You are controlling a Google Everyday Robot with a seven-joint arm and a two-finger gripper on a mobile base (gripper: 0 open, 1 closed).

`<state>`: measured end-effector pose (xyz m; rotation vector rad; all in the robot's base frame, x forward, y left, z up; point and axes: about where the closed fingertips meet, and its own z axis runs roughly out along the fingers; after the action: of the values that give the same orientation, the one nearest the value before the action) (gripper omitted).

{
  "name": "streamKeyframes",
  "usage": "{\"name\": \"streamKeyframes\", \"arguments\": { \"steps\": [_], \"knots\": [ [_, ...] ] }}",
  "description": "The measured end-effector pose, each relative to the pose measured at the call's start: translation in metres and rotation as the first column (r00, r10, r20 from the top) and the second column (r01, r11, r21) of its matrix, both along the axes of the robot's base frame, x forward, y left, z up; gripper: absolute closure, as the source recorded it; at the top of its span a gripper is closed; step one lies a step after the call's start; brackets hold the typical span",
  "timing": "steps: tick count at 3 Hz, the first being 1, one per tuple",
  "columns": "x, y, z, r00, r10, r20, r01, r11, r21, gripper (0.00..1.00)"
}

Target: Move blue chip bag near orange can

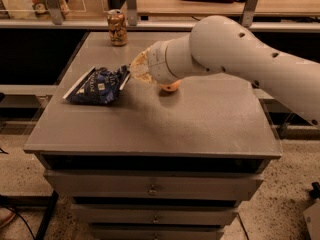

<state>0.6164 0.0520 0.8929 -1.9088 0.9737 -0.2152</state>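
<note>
Single camera view of a grey tabletop (200, 129) above a stack of drawers (152, 189). The white arm (240, 54) enters from the right, cut off by the frame edge, and reaches left across the surface. Its claw (129, 74) sits at the right-hand edge of the blue chip bag (96, 85), meeting the bag's raised corner; the wrist housing and the dim light mask it, so whether it is apart or clamped on the foil cannot be told. The bag lies crumpled on the left side of the tabletop. The orange can (117, 28) stands upright at the far left rear edge, well apart from the bag. A round orange fruit (171, 87) is largely hidden beneath the arm.
</note>
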Motion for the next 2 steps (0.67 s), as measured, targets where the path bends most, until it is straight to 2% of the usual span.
{"name": "streamKeyframes", "arguments": {
  "steps": [1,2],
  "knots": [
    [0.003,-0.008,0.001,0.9996,-0.019,-0.019,0.020,0.999,0.029,0.94],
    [0.013,-0.018,0.009,0.9986,-0.048,-0.022,0.049,0.998,0.035,1.00]
  ]
}}
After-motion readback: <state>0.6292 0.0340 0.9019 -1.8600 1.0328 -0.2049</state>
